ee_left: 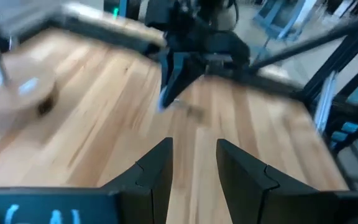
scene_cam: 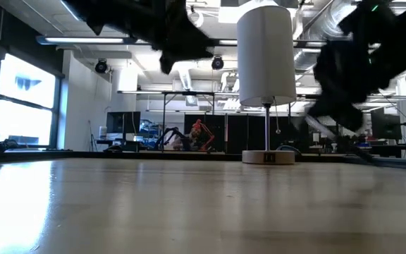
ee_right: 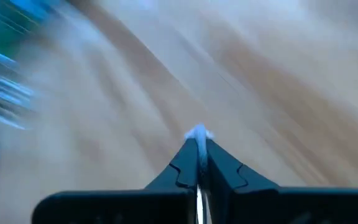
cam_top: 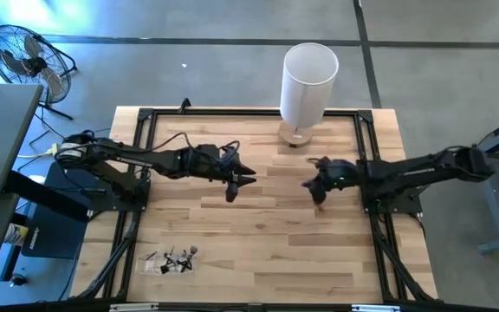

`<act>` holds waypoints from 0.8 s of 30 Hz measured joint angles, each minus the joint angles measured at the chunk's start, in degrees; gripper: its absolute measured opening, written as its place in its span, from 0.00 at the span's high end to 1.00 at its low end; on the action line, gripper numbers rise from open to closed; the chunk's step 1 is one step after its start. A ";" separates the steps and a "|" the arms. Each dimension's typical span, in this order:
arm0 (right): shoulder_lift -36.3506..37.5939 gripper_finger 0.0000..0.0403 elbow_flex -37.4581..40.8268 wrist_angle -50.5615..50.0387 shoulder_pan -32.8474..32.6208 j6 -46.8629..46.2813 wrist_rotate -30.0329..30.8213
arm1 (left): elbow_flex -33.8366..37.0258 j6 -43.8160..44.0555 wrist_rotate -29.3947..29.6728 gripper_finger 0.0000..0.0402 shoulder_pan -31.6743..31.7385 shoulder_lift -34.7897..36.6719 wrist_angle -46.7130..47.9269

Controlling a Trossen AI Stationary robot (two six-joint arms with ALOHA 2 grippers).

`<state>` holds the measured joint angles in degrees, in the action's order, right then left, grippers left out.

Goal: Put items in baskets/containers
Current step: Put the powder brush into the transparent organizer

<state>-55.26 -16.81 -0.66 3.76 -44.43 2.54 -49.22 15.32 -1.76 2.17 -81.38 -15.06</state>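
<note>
Several thin dark brushes lie in a loose pile [cam_top: 173, 259] near the table's near left corner, on or beside a see-through tray that I cannot separate from them. My left gripper [cam_top: 236, 184] [ee_left: 194, 163] hovers open over the table's middle and holds nothing. My right gripper [cam_top: 317, 192] [ee_right: 197, 146] hangs to its right, above the wood, shut on a thin pale-tipped stick, apparently a brush [ee_right: 197, 132]. The left wrist view shows that gripper [ee_left: 178, 74] from the front, pointing down. My right gripper pinches a thin stick between its two shut fingers. A pale tip [ee_right: 197, 132] pokes out just past the fingertips, and a sliver of shiny shaft [ee_right: 197, 198] shows farther back between them. The stick is lifted clear of the table and slants across the fingers, back under the gripper.
A lamp with a tall white cylinder shade [cam_top: 308, 82] stands on a round wooden base [cam_top: 297, 135] at the table's far middle. A black frame [cam_top: 232, 113] runs along the table's far edge and both sides. Bare wood [cam_top: 275, 243] lies between the grippers and the near edge.
</note>
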 joint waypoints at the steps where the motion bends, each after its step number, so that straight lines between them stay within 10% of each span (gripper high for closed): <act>1: 0.73 0.99 1.51 8.35 -1.08 1.73 1.54 | -0.04 -0.01 0.02 0.70 -0.08 -0.53 -2.25; 9: -0.31 0.99 1.29 44.94 -5.10 23.26 9.75 | -0.19 0.39 -0.21 0.70 -0.08 -6.07 -18.03; 24: -3.11 1.00 -17.44 34.45 -5.06 36.94 4.31 | -16.28 -6.49 -0.64 0.70 -0.06 -14.24 -18.40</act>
<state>-58.37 -34.25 33.80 -1.30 -7.49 6.86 -65.49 8.83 -2.39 2.11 -95.62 -33.46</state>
